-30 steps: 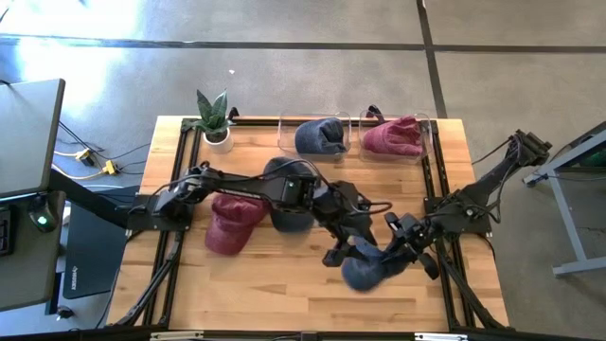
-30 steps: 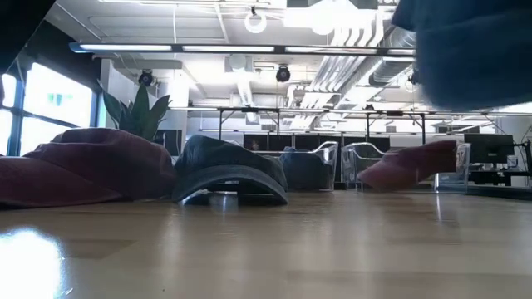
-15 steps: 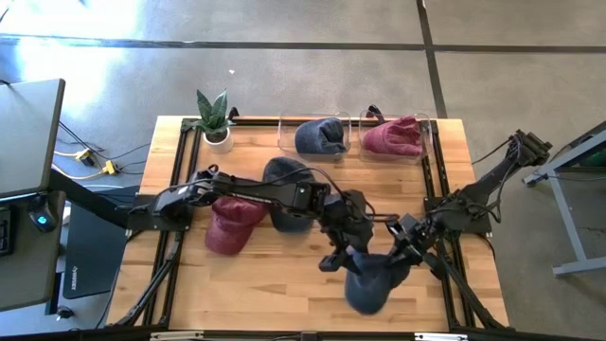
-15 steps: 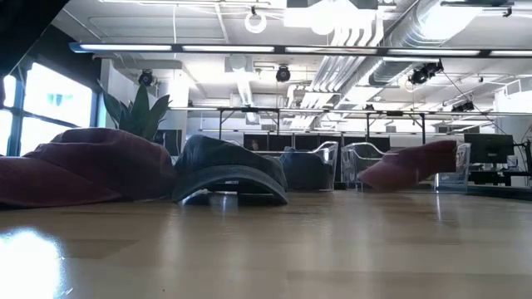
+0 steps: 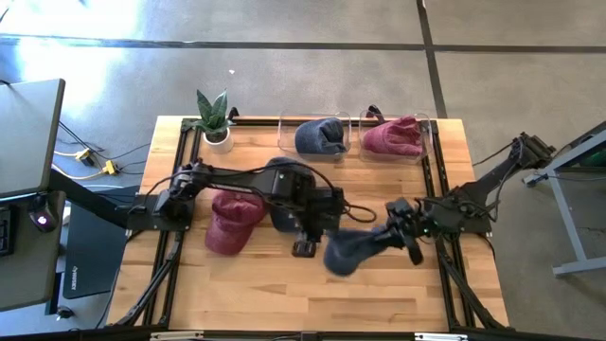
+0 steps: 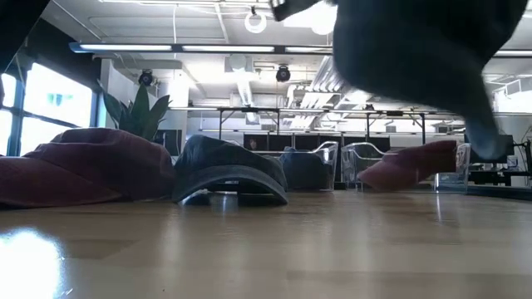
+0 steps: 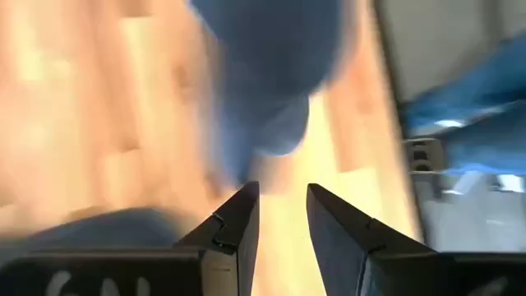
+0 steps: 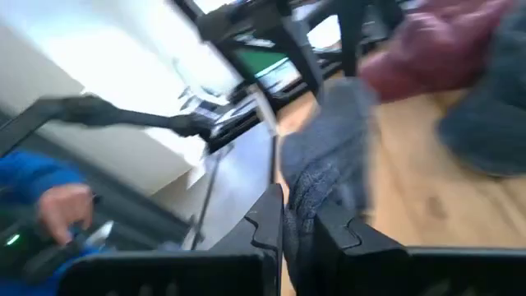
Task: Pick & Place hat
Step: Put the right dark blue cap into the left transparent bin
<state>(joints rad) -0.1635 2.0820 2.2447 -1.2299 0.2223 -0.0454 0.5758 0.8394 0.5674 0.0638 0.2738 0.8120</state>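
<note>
We see a slate-blue hat (image 5: 346, 252), a maroon cap (image 5: 230, 222), a pale wooden worktop (image 5: 256, 284) and a green plant (image 5: 214, 112)

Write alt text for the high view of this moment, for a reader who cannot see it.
Seen from above, the right gripper holds a blue hat lifted over the wooden table, with the left gripper empty just beside it. A red hat and a dark blue hat lie at centre-left; two clear bins at the back hold one blue and one red hat, beside a potted plant.
</note>
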